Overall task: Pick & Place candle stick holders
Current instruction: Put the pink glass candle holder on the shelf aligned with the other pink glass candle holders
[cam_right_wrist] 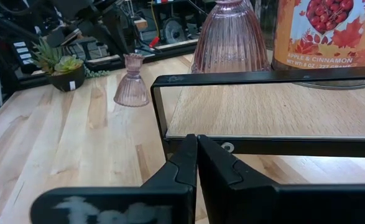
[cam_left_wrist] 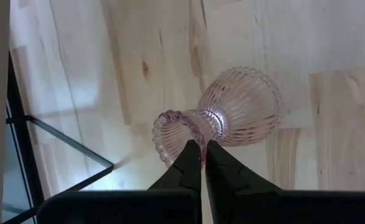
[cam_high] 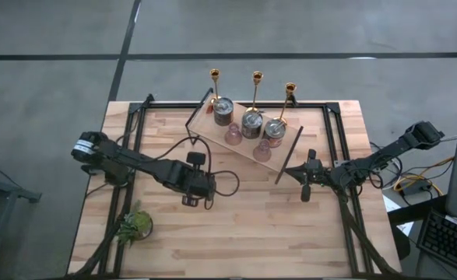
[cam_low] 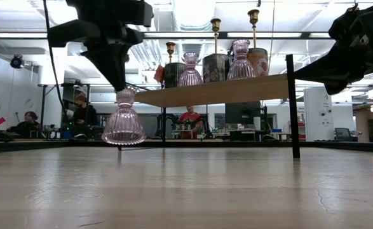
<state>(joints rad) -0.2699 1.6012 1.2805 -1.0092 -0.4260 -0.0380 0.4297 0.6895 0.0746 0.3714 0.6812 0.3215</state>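
bare tabletop (cam_low: 186,191) spreads under the left tool (cam_left_wrist: 202,163), pinching a pink cup (cam_left_wrist: 232,112) just above the wood.

Bright, even light falls from ceiling strip lamps (cam_low: 192,9), which burn out to white glare at the top of the low view. There the left end effector (cam_low: 119,83) and the right arm (cam_low: 358,48) read as near-black silhouettes against them. The worktop (cam_high: 236,225) shows only faint, soft shadows from above (its foreground in the low view is blurred, with a pale sheen). In the left wrist view a pink glass cup (cam_left_wrist: 222,118) glints sharply; a hazy bright patch lies beside it, perhaps a reflected window. The right wrist view's near fingers look soft
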